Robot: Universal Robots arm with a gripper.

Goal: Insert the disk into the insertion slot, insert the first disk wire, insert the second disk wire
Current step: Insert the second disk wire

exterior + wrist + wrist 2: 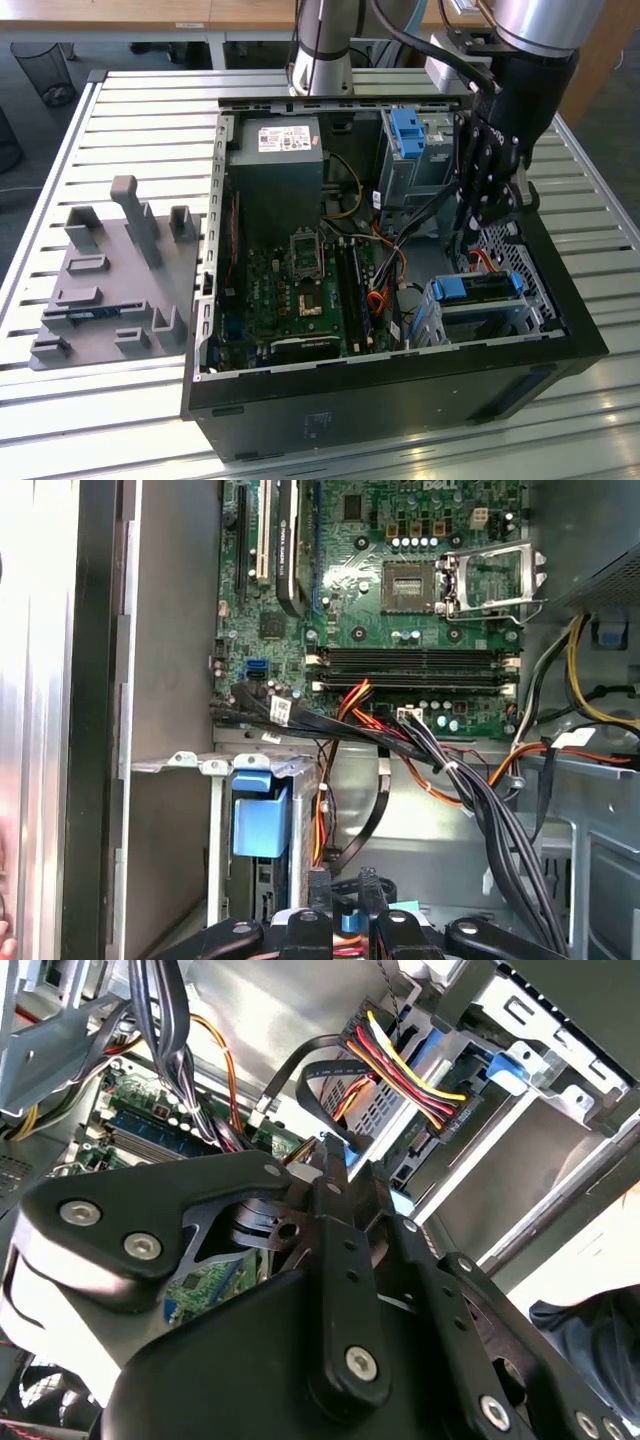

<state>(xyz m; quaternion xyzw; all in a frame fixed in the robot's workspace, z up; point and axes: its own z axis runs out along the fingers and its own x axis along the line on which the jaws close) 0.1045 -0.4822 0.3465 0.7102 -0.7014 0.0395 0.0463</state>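
Observation:
The disk (478, 288) lies in the insertion slot (505, 318), the low perforated cage at the case's corner on the exterior view's right; its blue carrier (258, 818) shows inside the cage. A red, yellow and black wire bundle (405, 1072) runs to the disk's end. My gripper (480, 232) hangs just above the cage, inside the case. In both wrist views its fingertips (332, 1160) stand close together on the end of a black flat disk wire (372, 815), with a small blue piece at the tips. Whether that wire's end touches the disk is hidden.
The open computer case (400, 380) sits on a slatted metal table. A motherboard (300, 290), a power supply (275, 160) and a taller bay with a blue latch (405, 130) surround the gripper. Loose cable bundles (480, 800) cross nearby. A grey fixture plate (110, 280) lies on the exterior view's left.

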